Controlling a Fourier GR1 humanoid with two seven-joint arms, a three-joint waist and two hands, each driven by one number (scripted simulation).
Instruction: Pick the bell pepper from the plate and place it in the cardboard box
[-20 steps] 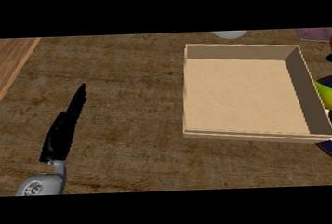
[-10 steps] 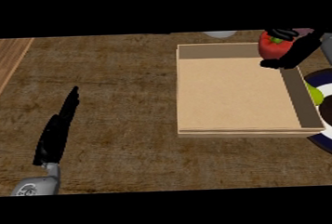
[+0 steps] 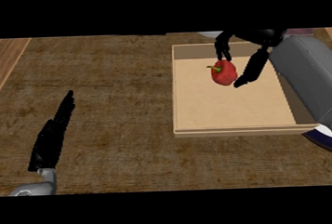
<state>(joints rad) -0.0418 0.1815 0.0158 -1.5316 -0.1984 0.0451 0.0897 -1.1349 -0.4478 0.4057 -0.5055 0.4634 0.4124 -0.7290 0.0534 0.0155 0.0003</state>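
The red bell pepper (image 3: 224, 72) with its green stem is over the far part of the cardboard box (image 3: 231, 129), at the right of the head view. My right hand (image 3: 257, 40) reaches over the box's far edge. Its fingers are just behind the pepper and its thumb stretches down close along the pepper's right side, nearly straight. My left hand (image 3: 53, 136) rests open at the lower left, fingers pointing away. A sliver of the dark-rimmed plate (image 3: 329, 139) shows at the right edge, mostly hidden by my right forearm.
The dark wooden counter (image 3: 113, 88) spreads to the left of the box. A lighter wooden strip (image 3: 4, 63) runs along the far left. A pale round object (image 3: 209, 34) peeks in just beyond the box's far edge.
My right hand has carried the pepper from the box's far right corner to over its inside, and its thumb has straightened. The view has shifted, so the box sits further left.
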